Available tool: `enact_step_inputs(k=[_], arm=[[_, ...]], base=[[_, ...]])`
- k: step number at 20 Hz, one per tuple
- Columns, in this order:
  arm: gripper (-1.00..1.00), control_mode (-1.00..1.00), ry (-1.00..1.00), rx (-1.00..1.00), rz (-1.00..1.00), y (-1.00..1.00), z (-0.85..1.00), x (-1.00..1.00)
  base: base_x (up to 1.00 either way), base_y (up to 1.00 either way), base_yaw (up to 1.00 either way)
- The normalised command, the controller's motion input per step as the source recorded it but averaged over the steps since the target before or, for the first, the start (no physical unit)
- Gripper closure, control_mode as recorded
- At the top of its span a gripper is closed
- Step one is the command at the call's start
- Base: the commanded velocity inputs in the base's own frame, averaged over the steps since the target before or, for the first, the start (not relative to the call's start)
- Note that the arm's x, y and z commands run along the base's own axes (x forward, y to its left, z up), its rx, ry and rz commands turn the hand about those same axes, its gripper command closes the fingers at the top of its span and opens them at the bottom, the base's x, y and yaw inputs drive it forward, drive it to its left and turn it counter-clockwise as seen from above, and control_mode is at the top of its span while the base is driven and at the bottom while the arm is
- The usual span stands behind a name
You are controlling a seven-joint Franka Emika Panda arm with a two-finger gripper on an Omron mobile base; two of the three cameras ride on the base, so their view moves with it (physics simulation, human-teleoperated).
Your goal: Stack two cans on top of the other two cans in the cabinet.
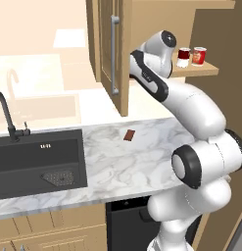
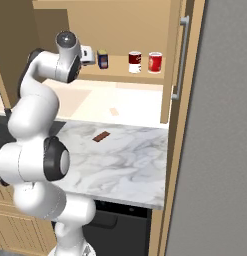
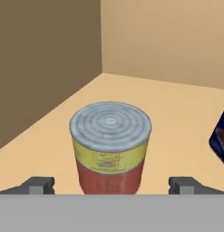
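Note:
In the hand view the can with the grey top and red-and-yellow label (image 3: pixel 110 147) stands upright on the cabinet shelf (image 3: pixel 177 113), near the left inner corner. My gripper (image 3: pixel 112 186) is open, with one fingertip on each side of this can and a gap between them and its wall. At the right edge shows the dark blue can (image 3: pixel 221 136). From the right base view my gripper (image 2: pixel 87 54) reaches into the cabinet (image 2: pixel 120 75), just left of the dark blue can (image 2: pixel 102 59). Further right stand the dark red and white can (image 2: pixel 135 62) and the bright red can (image 2: pixel 155 62).
The cabinet door (image 1: pixel 112 49) with its grey bar handle (image 1: pixel 115 54) stands open left of the arm. A small brown block (image 1: pixel 129 135) lies on the marble counter (image 1: pixel 142 162). The sink (image 1: pixel 39 162) and black faucet (image 1: pixel 5 115) are at the left.

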Motion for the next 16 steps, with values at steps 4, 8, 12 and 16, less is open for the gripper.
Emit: enact_step_inputs(k=[4, 8, 12, 16], arm=[[-1.00, -1.00, 0.05, 0.00, 0.00, 0.01, -0.06, 0.27], [-1.00, -1.00, 0.03, 0.00, 0.00, 0.05, -0.08, 0.15], [-1.00, -1.00, 0.00, 0.00, 0.00, 0.05, -0.07, 0.17], [-1.00, -1.00, 0.00, 0.00, 0.00, 0.10, -0.04, 0.10]], base=[[0.00, 0.00, 0.00], [0.00, 0.00, 0.00], [0.00, 0.00, 0.00], [0.00, 0.00, 0.00]])
